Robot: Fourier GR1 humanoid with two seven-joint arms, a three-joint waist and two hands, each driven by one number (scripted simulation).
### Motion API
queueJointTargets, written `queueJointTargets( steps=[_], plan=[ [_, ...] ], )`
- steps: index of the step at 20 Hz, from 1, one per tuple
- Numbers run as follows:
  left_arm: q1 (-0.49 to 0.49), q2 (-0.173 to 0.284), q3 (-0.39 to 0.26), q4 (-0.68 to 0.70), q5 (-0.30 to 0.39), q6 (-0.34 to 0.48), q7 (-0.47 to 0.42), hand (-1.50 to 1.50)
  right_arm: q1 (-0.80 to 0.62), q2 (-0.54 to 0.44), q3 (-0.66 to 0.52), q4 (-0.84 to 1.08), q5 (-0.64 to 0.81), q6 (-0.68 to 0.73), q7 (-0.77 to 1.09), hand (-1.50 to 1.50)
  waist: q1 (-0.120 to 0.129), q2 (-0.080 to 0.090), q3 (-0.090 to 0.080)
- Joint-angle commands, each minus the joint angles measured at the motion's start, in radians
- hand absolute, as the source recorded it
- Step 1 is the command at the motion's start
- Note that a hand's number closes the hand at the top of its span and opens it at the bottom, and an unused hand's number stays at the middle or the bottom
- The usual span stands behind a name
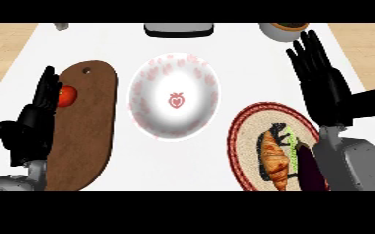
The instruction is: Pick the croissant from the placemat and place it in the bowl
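The golden brown croissant [275, 157] lies on the round woven placemat [245, 129], the white strawberry bowl [157, 121] waits, and the right hand [320, 82] hovers wide open

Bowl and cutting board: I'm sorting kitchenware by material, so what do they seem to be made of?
The bowl looks like glazed ceramic: smooth glossy white with pink printed strawberries. The cutting board looks like dark wood, matte brown, with a hanging hole; its grain is not clear.
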Motion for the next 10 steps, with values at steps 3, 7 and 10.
queueJointTargets(
  steps=[3,7,10],
  plan=[
    [-0.053,-0.064,-0.072,-0.027,-0.002,-0.019,0.011,0.00,0.121,-0.117,0.262,0.017,0.281,0.066,0.030,1.50,-0.006,0.012,-0.003],
    [-0.032,-0.076,-0.101,-0.015,0.033,-0.065,0.012,0.00,0.059,-0.394,0.355,0.062,0.609,0.093,0.050,1.50,-0.010,-0.011,-0.055],
    [0.002,-0.110,-0.098,0.002,0.075,-0.080,-0.012,0.00,0.232,-0.237,0.342,-0.006,0.756,-0.262,-0.085,-1.50,-0.072,-0.007,-0.002]
  ],
)
